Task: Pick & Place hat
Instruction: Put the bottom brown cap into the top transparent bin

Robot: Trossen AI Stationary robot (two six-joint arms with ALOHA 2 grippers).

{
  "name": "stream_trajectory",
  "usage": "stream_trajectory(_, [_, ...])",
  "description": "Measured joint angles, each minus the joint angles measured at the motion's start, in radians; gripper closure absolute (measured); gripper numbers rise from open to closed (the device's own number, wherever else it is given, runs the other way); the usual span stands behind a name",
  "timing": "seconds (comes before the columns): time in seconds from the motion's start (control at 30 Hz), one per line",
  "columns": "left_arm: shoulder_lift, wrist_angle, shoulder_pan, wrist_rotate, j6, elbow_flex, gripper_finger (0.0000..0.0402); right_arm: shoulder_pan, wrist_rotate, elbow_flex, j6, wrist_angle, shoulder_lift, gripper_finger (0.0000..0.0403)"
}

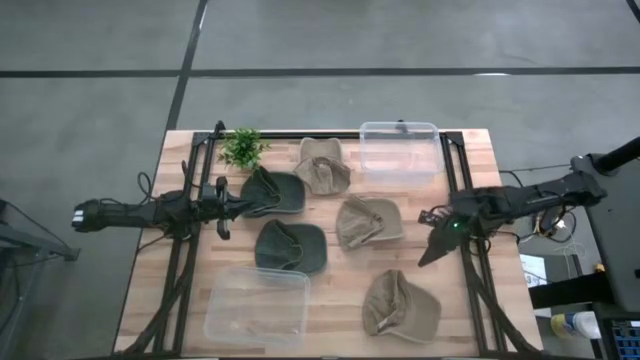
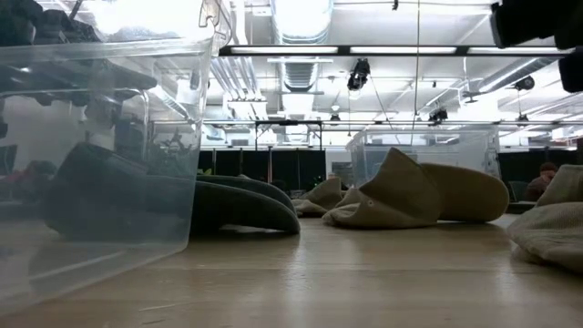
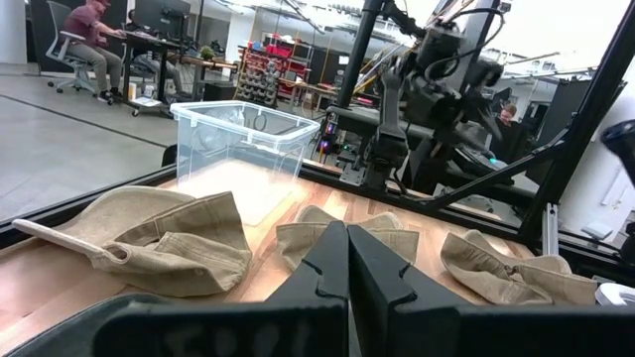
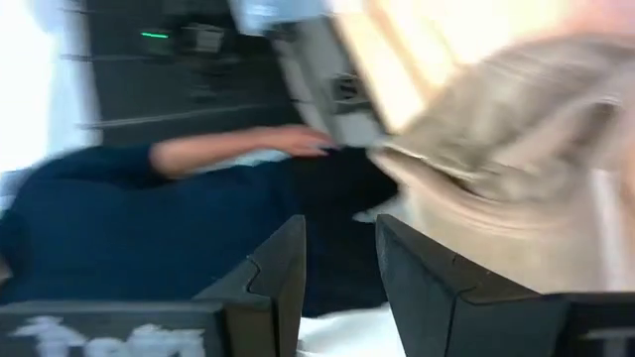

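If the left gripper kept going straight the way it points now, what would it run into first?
The left gripper, fingers shut, points right across the table. It is already at the crown side of the dark green hat, so it would likely push into that first.

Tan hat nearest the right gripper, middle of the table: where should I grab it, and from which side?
Probably the raised, crumpled crown edge of the tan hat, on the side facing away from the right gripper. The low view shows it peaking well above the table, giving the open gripper a fold to pinch. Come from above and from the right, since that side is unobstructed.
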Motion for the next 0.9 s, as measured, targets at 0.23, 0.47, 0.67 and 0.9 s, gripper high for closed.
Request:
stream_trajectory(0.23, [0.000,0.000,0.000,0.000,0.000,0.000,0.0401,0.089,0.049,0.226,-0.350,-0.344,0.326,0.0282])
stream_trajectory(0.47, [0.000,-0.001,0.000,0.000,0.000,0.000,0.0401,0.132,0.068,0.299,-0.463,-0.390,0.588,0.0282])
stream_trajectory(0.67, [0.000,-0.001,0.000,0.000,0.000,0.000,0.0401,0.139,0.065,0.300,-0.460,-0.444,0.713,0.0282])
stream_trajectory(0.9, [0.000,-0.001,0.000,0.000,0.000,0.000,0.0401,0.146,0.075,0.297,-0.512,-0.472,0.743,0.0282])
